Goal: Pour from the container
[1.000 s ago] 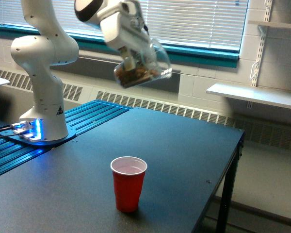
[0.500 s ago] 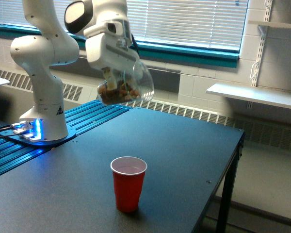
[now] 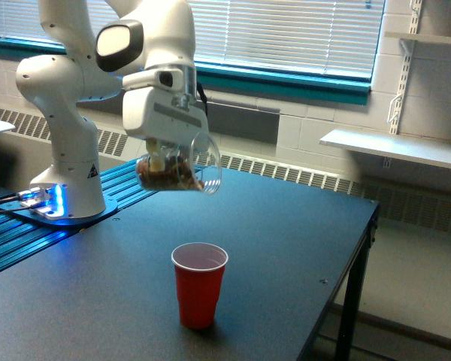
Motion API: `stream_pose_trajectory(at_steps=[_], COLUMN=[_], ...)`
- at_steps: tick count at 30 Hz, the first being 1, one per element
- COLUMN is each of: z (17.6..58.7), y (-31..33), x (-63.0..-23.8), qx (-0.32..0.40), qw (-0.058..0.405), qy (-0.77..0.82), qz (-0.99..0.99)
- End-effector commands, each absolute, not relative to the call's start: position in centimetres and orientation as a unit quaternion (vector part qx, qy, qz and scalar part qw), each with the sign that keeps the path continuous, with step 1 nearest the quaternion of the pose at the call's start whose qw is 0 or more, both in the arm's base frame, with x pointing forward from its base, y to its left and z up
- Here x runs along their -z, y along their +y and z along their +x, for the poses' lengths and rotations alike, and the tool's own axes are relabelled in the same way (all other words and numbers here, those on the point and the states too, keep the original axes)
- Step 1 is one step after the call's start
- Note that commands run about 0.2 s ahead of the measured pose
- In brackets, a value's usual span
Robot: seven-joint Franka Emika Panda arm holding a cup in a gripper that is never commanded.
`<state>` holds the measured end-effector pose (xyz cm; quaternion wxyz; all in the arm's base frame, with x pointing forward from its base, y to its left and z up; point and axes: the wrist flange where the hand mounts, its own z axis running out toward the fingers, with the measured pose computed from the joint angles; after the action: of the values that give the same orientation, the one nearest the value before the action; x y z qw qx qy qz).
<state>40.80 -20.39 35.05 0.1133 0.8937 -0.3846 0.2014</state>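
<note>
Red cup [image 3: 200, 284] stands upright in the lower centre of the frame on the dark table [image 3: 286, 226], mouth open. Above and slightly left of it, in mid-frame, we see the container [image 3: 179, 167] in the air, tilted, mouth toward the frame's right, brown granules inside. The end effector [image 3: 167, 154] is clenched around it. We judge the mouth not yet over the red cup. We should align the lip above the cup, then tip slowly.
</note>
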Motion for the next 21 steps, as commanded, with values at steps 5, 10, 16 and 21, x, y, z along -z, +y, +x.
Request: stream_pose_trajectory(at_steps=[5,10,16,21], z=[40.6,40.7,41.0,41.1], y=[-21.3,-21.3,-21.2,-21.1], x=[-33.4,-32.7,-32.0,-31.3], qx=[-0.18,-0.166,-0.153,-0.145], qw=[0.128,0.14,0.157,0.168], qy=[-0.417,-0.413,-0.407,-0.403], qz=[0.882,0.884,0.887,0.888])
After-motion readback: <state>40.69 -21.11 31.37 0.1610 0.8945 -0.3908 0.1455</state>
